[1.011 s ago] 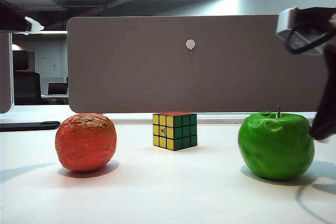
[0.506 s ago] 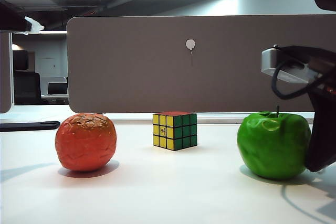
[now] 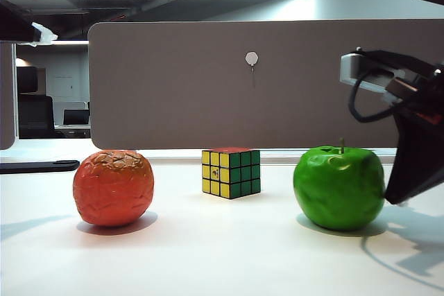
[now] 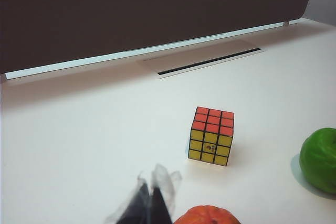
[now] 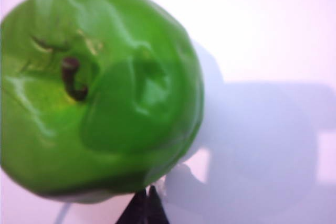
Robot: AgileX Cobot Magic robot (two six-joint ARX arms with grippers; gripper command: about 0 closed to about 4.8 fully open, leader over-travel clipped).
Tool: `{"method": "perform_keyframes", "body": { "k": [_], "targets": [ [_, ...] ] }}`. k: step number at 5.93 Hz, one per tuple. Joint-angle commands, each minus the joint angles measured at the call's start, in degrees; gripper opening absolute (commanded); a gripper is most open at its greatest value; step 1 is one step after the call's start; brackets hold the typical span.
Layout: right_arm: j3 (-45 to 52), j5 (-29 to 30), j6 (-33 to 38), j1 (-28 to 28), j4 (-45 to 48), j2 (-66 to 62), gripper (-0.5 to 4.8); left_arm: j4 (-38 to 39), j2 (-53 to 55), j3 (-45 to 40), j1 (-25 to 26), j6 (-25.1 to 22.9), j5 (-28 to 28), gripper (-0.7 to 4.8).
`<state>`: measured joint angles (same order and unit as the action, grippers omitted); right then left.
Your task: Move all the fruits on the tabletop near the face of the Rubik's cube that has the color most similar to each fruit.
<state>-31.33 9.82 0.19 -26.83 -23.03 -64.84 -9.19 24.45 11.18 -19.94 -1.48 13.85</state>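
An orange-red wrinkled fruit (image 3: 113, 187) sits on the white tabletop (image 3: 222, 254) at the left. The Rubik's cube (image 3: 231, 172) stands in the middle, with yellow and green sides and a red top showing. To its right lies the green apple (image 3: 338, 186). My right gripper (image 3: 397, 197) is low against the apple's right side. In the right wrist view its dark fingers stand together, shut, at the apple's (image 5: 100, 87) edge, gripper (image 5: 147, 196). My left gripper (image 4: 152, 184) is shut and empty, hovering beside the orange-red fruit (image 4: 207, 215), with the cube (image 4: 211, 136) and apple (image 4: 319, 159) beyond.
A grey partition panel (image 3: 229, 84) stands upright along the table's far edge. A flat black object (image 3: 38, 166) lies at the far left. A narrow slot (image 4: 209, 61) runs in the tabletop in front of the panel.
My right arm has come down beside the green apple, and the apple has slid left toward the cube. The orange-red fruit and cube have not moved.
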Motion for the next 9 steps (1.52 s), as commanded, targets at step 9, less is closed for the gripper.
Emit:
{"method": "perform_keyframes", "body": {
  "k": [9],
  "targets": [
    [-1.0, 10.9, 0.1, -0.3, 13.0, -6.7, -0.01, 0.6, 0.0, 0.2, 0.1, 0.0, -0.2, -0.06]
  ]
}}
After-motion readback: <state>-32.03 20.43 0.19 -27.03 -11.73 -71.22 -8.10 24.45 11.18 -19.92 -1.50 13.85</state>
